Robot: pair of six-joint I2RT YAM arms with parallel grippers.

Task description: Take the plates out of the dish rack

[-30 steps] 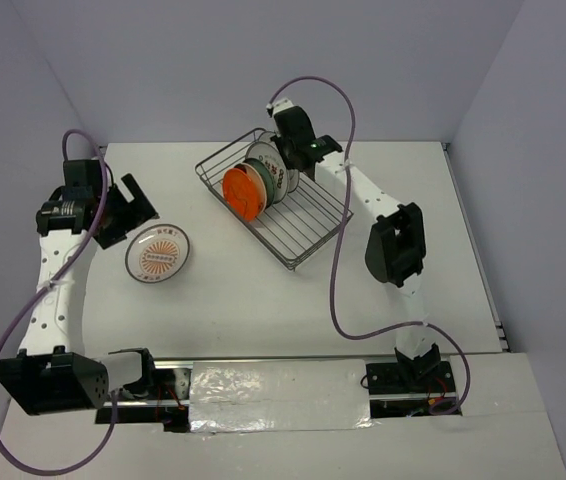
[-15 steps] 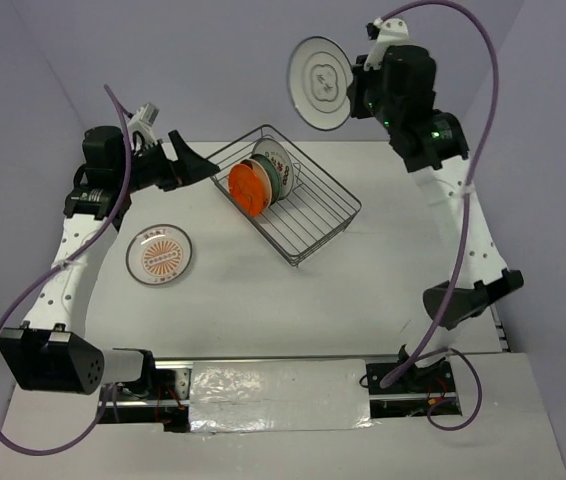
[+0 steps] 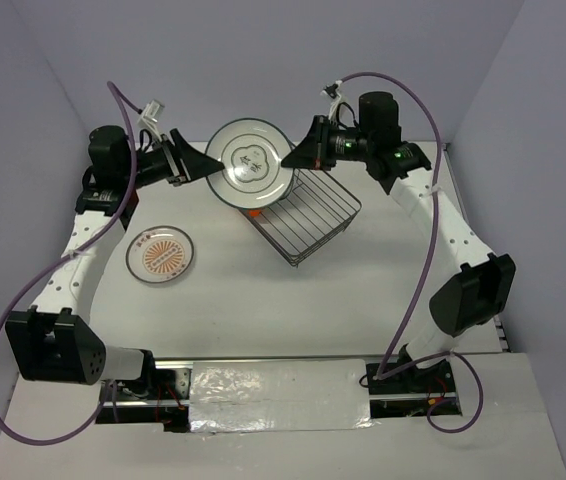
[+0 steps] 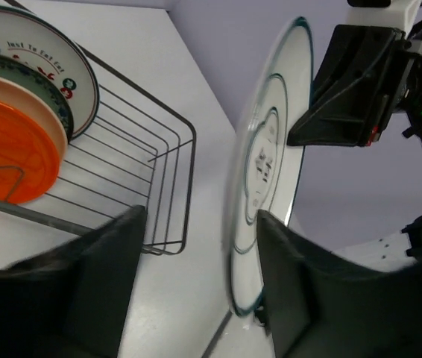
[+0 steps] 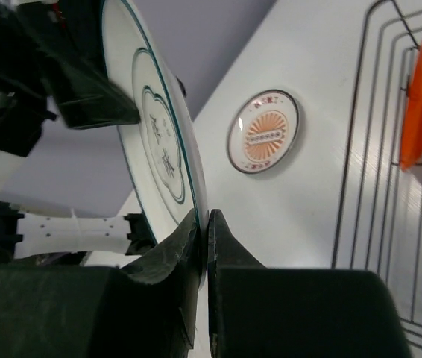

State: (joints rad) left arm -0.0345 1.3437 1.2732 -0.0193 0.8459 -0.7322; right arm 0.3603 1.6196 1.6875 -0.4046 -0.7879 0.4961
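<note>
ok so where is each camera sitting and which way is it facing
Top external: above and behind the robot, looking down; both arms show, left tool and right tool at the white plate by the dish rack.
Left wrist: on the left arm, facing plate and rack; its open fingers show.
Right wrist: on the right arm, facing the left arm; its fingers pinch the plate's rim.
Shared: both wrist views show plate and rack.

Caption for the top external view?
Right gripper holds a white plate near the dish rack, open left gripper at its opposite rim; another plate lies on the table.
</note>
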